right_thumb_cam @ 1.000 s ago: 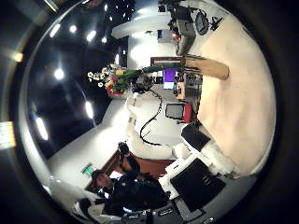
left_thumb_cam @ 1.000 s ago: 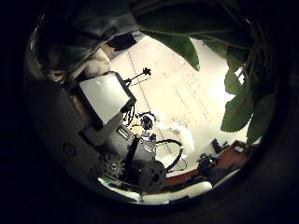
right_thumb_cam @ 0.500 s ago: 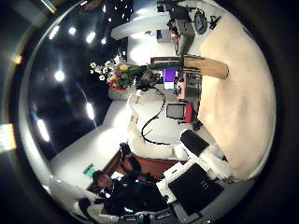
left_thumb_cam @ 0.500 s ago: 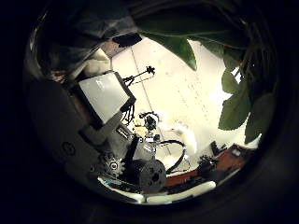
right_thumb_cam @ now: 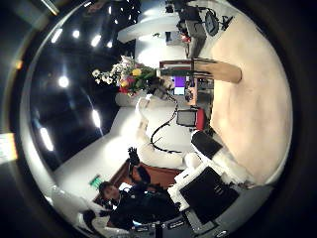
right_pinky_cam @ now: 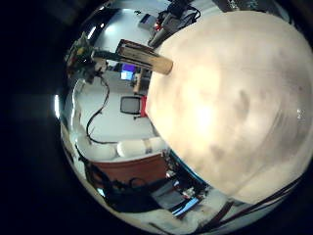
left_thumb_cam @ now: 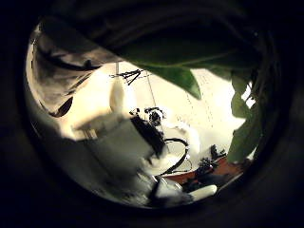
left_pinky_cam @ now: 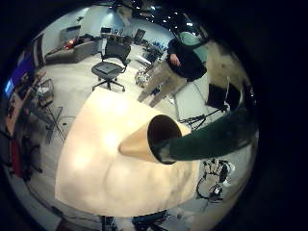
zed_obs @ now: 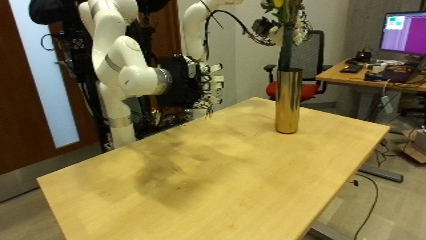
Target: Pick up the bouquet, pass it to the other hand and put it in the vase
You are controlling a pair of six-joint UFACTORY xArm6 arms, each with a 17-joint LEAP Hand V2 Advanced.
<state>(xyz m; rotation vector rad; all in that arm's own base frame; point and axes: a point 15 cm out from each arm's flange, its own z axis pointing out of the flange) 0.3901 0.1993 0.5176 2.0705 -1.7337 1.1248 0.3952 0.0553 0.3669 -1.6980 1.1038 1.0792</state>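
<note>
Glossy, seemingly metal vase (zed_obs: 286, 99); matt wooden table (zed_obs: 200, 180)

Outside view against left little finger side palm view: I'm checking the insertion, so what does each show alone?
Only the outside view shows the bouquet in flower above the vase. Only the palm view looks down into the vase's dark mouth, with the green stems at its rim. Both show the gold vase and the table.

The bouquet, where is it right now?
In the outside view the bouquet hangs from the left hand, its stems reaching down into the gold vase at the table's far end.
</note>
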